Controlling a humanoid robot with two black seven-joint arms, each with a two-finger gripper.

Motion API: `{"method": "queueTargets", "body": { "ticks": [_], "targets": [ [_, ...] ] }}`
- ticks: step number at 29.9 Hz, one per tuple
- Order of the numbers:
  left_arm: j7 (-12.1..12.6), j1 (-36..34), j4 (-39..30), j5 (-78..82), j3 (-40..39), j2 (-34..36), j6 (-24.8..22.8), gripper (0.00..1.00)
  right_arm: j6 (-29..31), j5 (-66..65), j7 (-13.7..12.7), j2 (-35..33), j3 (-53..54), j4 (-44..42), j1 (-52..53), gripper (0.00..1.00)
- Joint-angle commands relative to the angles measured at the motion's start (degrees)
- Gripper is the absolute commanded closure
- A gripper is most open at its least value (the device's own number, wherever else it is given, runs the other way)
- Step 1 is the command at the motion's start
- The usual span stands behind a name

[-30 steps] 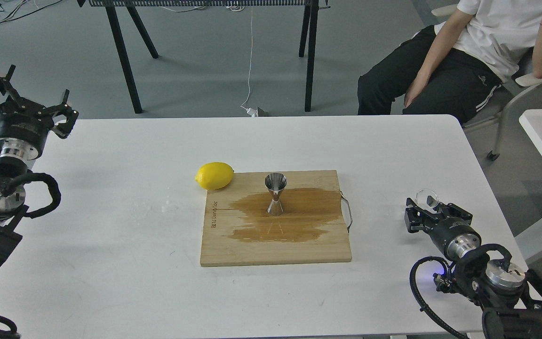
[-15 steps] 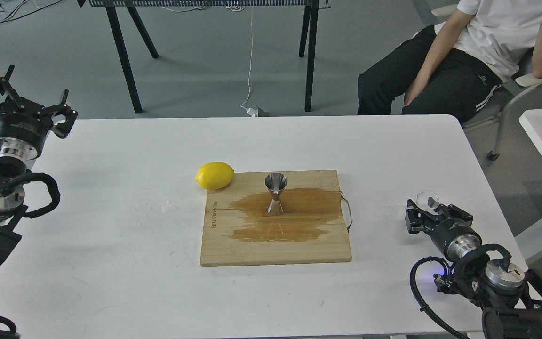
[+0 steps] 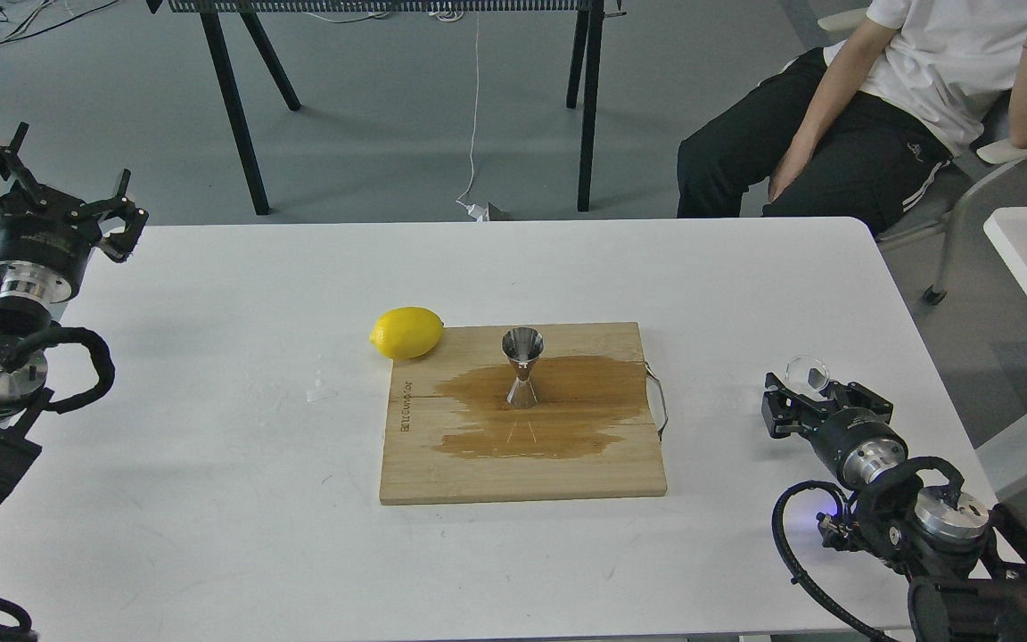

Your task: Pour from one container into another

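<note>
Two grippers showing: the right gripper (image 3: 806, 397) is sitting low near the table's (image 3: 210, 446) right edge, fingers open wide by the small glass cup (image 3: 807, 372). The left gripper (image 3: 50, 192) is hanging spread wide, far left. The steel jigger (image 3: 522, 366) is standing upright on the wet cutting board (image 3: 522, 473), beside the lemon (image 3: 406, 332).

A lemon (image 3: 406, 333) touches the wet-stained wooden board's (image 3: 478, 464) far-left corner on the table (image 3: 210, 499).

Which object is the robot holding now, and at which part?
None: the right gripper is open by the tiny transparent glass cup and holds nothing; any exact contact between its fingers and the cup is unclear. The left gripper is open and holds nothing.
</note>
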Motion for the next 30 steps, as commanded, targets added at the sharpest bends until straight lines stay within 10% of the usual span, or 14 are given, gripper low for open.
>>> {"method": "queueTargets", "body": {
  "ticks": [1, 30],
  "targets": [
    [0.00, 0.00, 0.00, -0.05, 0.09, 0.03, 0.00, 0.00, -0.01, 0.01, 0.03, 0.01, 0.01, 0.00, 0.02, 0.03],
    [0.00, 0.00, 0.00, -0.05, 0.00, 0.38, 0.00, 0.00, 6.15, -5.16, 0.20, -8.42, 0.10, 8.09, 10.55, 0.00]
  ]
}}
